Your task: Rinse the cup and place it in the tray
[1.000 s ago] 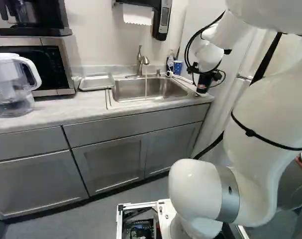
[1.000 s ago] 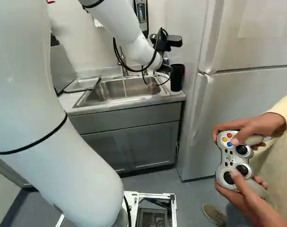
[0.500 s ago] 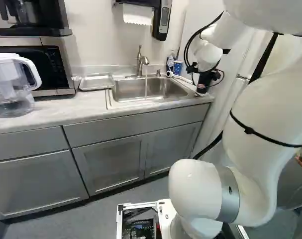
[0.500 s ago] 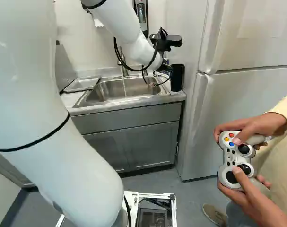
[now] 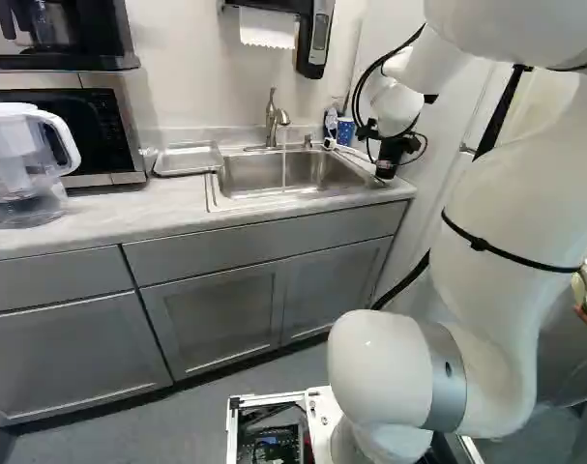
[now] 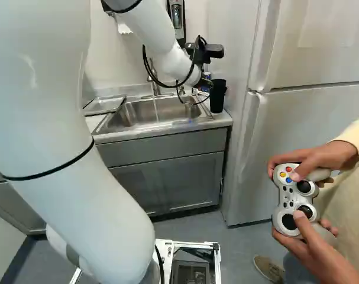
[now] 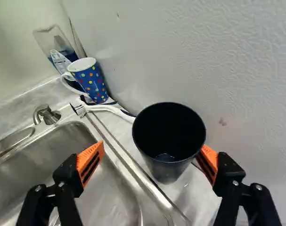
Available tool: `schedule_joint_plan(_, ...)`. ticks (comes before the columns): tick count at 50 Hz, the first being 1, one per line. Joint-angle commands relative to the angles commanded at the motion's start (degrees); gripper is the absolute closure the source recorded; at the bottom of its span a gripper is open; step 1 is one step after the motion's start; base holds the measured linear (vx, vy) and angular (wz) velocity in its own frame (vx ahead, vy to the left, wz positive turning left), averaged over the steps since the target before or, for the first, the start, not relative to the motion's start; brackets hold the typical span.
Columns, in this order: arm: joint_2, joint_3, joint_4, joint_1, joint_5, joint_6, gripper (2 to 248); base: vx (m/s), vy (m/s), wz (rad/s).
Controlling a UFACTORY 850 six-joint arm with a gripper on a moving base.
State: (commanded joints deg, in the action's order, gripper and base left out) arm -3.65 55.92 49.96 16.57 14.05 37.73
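At the sink's right end, in the left base view, my gripper (image 5: 399, 145) is above the counter by the black cup (image 5: 385, 168). The right base view has the gripper (image 6: 207, 84) just left of the cup (image 6: 217, 96). In the wrist view the gripper (image 7: 152, 149) is open, with the upright cup (image 7: 167, 165) between its spread fingers. One orange pad (image 7: 208, 162) rests against or very near the cup's side; the other pad (image 7: 90, 162) is well apart, over the sink. A shallow tray (image 5: 188, 159) lies left of the sink.
Water runs from the faucet (image 5: 274, 118) into the sink (image 5: 298, 174). Behind the cup are a white brush (image 7: 105, 108), a dotted blue mug (image 7: 89, 82) and a clear bottle. A refrigerator (image 6: 303, 136) stands right of the counter; hands holding a controller are at the right.
The gripper has shifted a little left in both base views. The black cup has shifted the same way along the counter, toward the sink. The base has stayed put.
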Motion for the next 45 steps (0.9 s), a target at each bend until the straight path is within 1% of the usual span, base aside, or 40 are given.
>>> schedule_joint_plan(7, 0.20, -0.21, 0.00, -0.43, 0.00, 0.00, 3, 0.000, 0.000, 0.000)
schedule_joint_plan(30, -0.24, -0.35, 0.00, -0.43, 0.21, 0.00, 3, 0.000, 0.000, 0.000)
schedule_joint_plan(45, -0.79, -0.37, 0.00, -0.27, 3.03, 0.00, 3, 0.000, 0.000, 0.000)
